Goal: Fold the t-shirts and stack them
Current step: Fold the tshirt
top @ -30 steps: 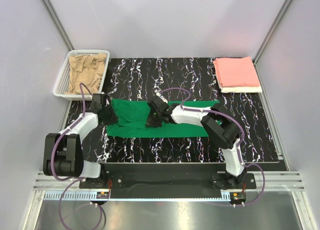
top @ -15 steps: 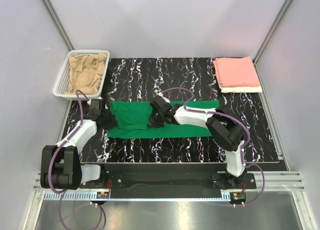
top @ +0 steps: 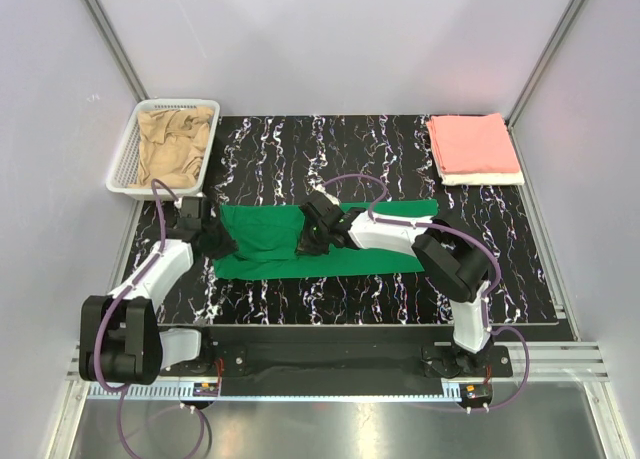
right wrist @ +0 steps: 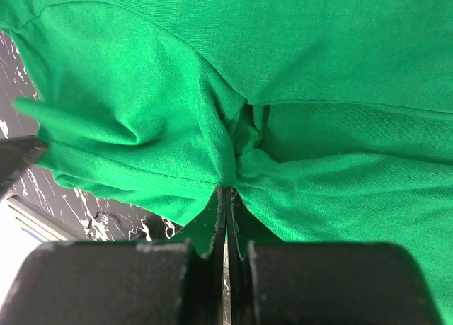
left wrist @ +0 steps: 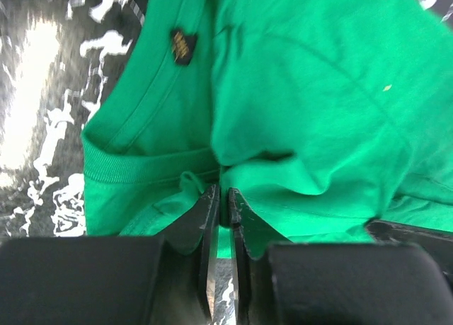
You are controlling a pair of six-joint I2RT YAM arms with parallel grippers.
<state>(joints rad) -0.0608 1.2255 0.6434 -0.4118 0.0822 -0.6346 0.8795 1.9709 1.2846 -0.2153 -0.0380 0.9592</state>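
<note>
- The green t-shirt (top: 265, 234) lies as a long band across the counter (top: 380, 159), parallel to the near edge and slightly nearer to it than to the far edge. It is folded lengthwise only; the crosswise folds are judged not yet done.
- The left gripper (top: 222, 244) sits at the collar end of the band, toward the left edge. Its jaws stand a narrow slit apart with cloth at the tips; a grip or a release cannot be told.
- The right gripper (top: 308, 241) is clenched on a bunched pleat of the green t-shirt near the middle of the band.
- At the far right corner, the pink t-shirt (top: 473, 144) rests folded on the folded white t-shirt (top: 485, 179). This stack counts as done.
- At the far left corner, the tan t-shirt (top: 175, 144) lies crumpled in the basket (top: 125, 164), unfolded.
- Judged status: two items stacked, one in work, one not started.
</note>
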